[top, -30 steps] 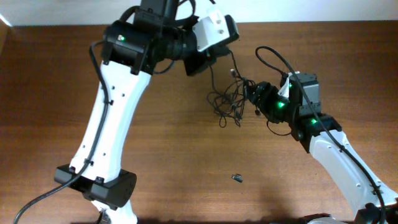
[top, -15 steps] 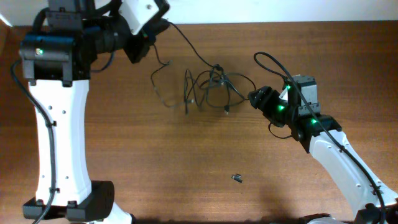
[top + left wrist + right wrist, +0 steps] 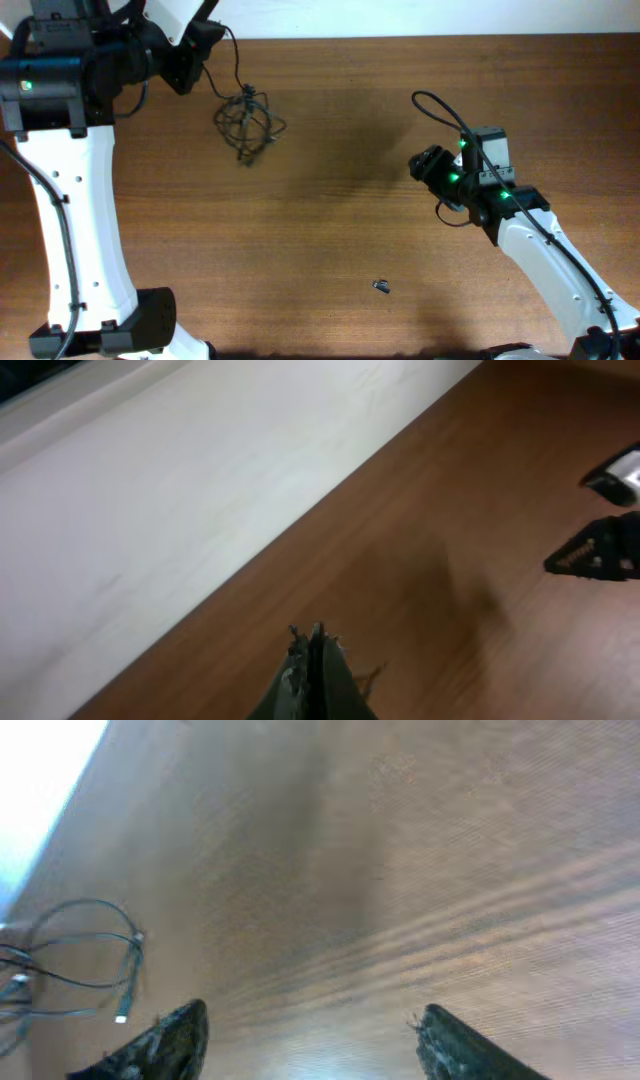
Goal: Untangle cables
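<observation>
cables point(image 3: 248, 122): one knotted clump of thin black cords left of centre on the desk, near its back edge. Two strands run up from the clump to the left end effector. I cannot tell whether the clump hangs free or rests on the wood.
cable handling: probably very light and limp, with no stiffness to hold a shape. A hard pull on one strand would likely tighten the knot rather than open it. The cords look thin and smooth, so they may slide through a pinch.
cable hold point: probably best an outer loop on the side away from the held strands, or a plug point(image 3: 122, 1017) at a free end. The hard plug should give a firmer grip than bare cord, though it may snag when drawn through a loop.
desk point(image 3: 320, 240): brown wood with a smooth grain, which the cords would likely slide over.
left end effector point(image 3: 313, 632): its fingers are pressed together. From overhead it appears to pinch those two strands, which barely show in its own wrist view.
right end effector point(image 3: 305, 1040): its fingers are spread wide with nothing between them. It is at the right of the desk, well apart from the clump and facing it.
loose piece point(image 3: 382, 287): a tiny dark stub near the front, apart from everything else.
</observation>
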